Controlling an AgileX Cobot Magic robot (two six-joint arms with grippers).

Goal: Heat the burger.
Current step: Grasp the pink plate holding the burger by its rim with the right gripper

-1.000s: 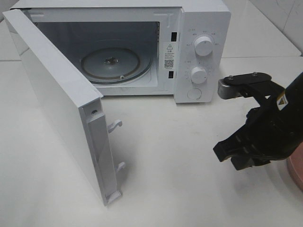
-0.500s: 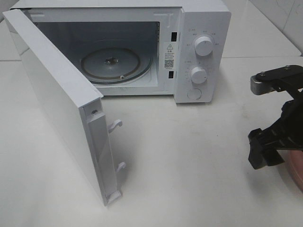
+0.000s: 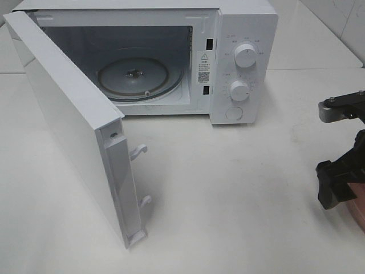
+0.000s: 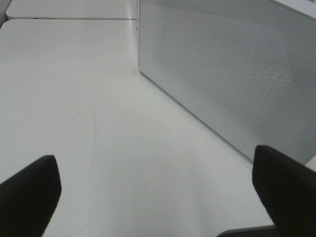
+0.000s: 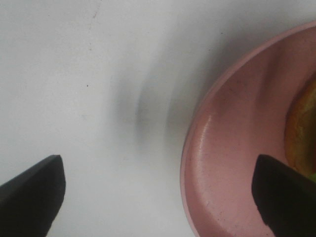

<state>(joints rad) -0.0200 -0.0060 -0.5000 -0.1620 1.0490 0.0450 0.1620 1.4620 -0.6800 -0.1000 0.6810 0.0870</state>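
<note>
Here, one microwave (image 3: 245,34), one pink plate (image 5: 222,163), one burger (image 5: 302,129), left tool (image 4: 155,170), right tool (image 5: 158,170), both splayed.

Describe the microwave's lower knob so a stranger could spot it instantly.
Find the white microwave at the back of the table, its door swung open. On the control panel right of the cavity, two white knobs stack vertically. The lower knob sits beneath the upper knob, directly above a round button.

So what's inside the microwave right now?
Only the glass turntable, with nothing on it. The open door hides the cavity's left front corner. The burger is outside, on the pink plate.
</note>
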